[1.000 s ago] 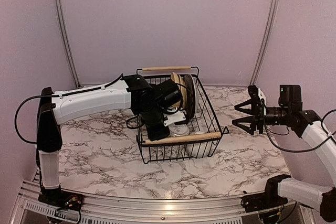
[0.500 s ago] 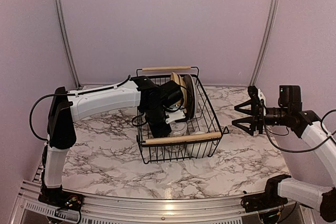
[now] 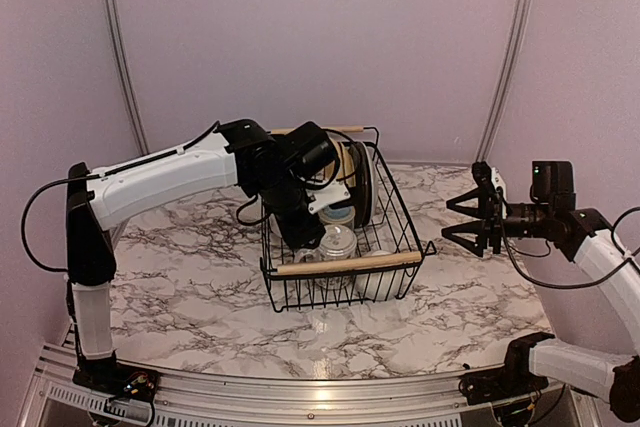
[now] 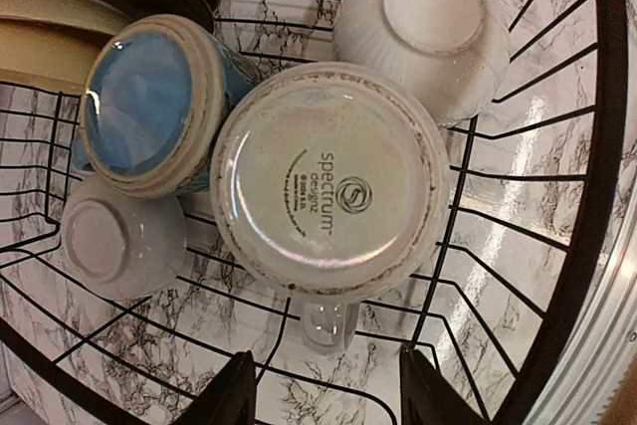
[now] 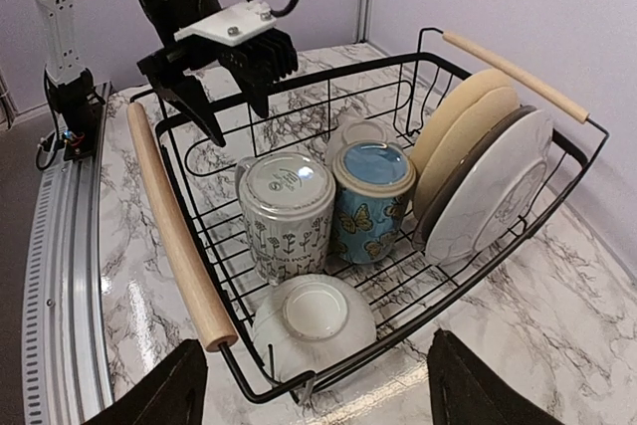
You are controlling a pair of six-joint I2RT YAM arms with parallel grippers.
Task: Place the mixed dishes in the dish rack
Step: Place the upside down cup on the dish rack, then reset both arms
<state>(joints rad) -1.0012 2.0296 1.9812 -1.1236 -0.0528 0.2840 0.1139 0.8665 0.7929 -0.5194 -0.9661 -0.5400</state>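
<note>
Black wire is forming the large rectangular dish rack (image 3: 340,292) with wooden rod handles, and it is standing in the middle of the grey-veined marble table (image 3: 180,277). Your left tool (image 5: 237,114) is now lifting up out of it, fingers apart and empty, leaving the white patterned mug (image 5: 287,211) upside down beside the blue butterfly mug (image 5: 370,196). So I am judging the loading nearly finished. Your right tool (image 3: 450,223) is waiting spread open, well apart. Plain lilac walls (image 3: 300,37) are closing the room.
</note>
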